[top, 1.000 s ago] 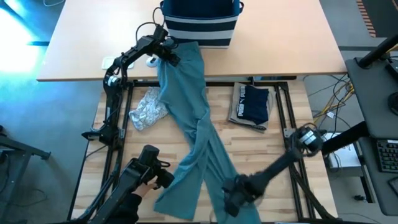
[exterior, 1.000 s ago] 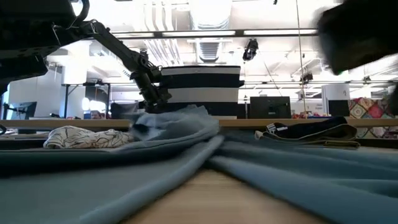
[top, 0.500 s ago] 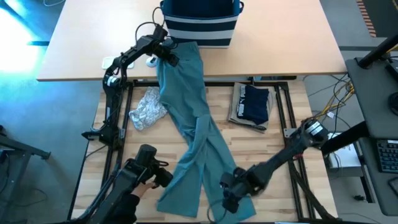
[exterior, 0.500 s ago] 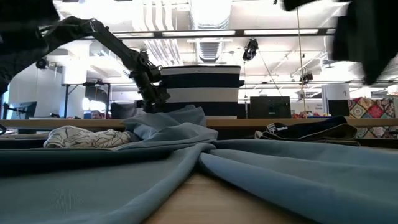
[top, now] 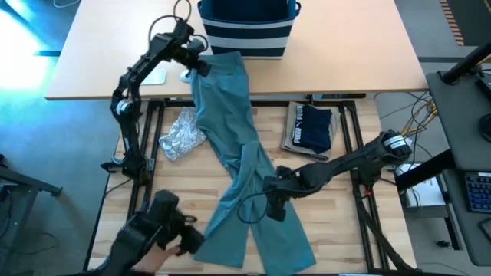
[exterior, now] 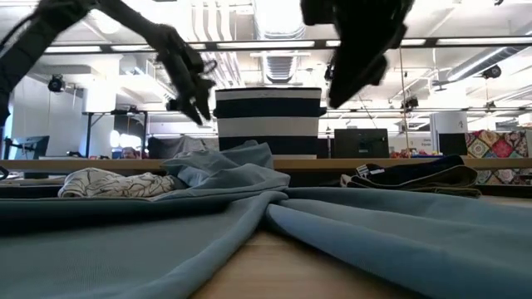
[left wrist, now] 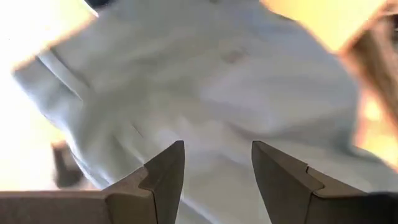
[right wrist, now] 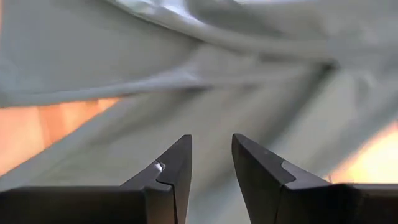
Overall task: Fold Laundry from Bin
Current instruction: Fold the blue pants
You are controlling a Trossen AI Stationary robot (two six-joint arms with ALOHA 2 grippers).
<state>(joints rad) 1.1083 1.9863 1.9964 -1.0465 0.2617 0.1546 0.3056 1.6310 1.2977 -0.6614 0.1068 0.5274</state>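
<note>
Teal-green cloth, the large garment [top: 242,146] of the laundry, runs in a long strip down the worktop [top: 337,222] in the high view, from beside the bin [top: 247,27] at the far edge to two spread legs at the near edge. The left hand [top: 201,64] hangs at the garment's upper corner, next to the bin's striped wall; the right hand [top: 270,205] hovers over the lower half, where the two legs part. The grey-white patterned piece [top: 182,133] lies crumpled just left of the strip, and the dark navy one [top: 313,129] sits folded on the tan one [top: 294,142] well to its right. Bare wood shows between the strip and the folded pieces, and beyond the right leg.

In the low view the left hand [exterior: 194,91] is lifted clear above the bunched cloth, beside the bin [exterior: 268,120]; the right arm [exterior: 357,41] shows as a dark mass high up (its fingers cannot be made out here). The teal folds [exterior: 332,224] fill the foreground.

The left wrist view shows its fingers [left wrist: 163,177] spread apart with nothing between them, pale cloth [left wrist: 211,81] below.

The right wrist view shows its fingers [right wrist: 174,168] parted by a narrower gap, also empty, over wrinkled cloth [right wrist: 261,99] with bare wood [right wrist: 37,130] at one side.
</note>
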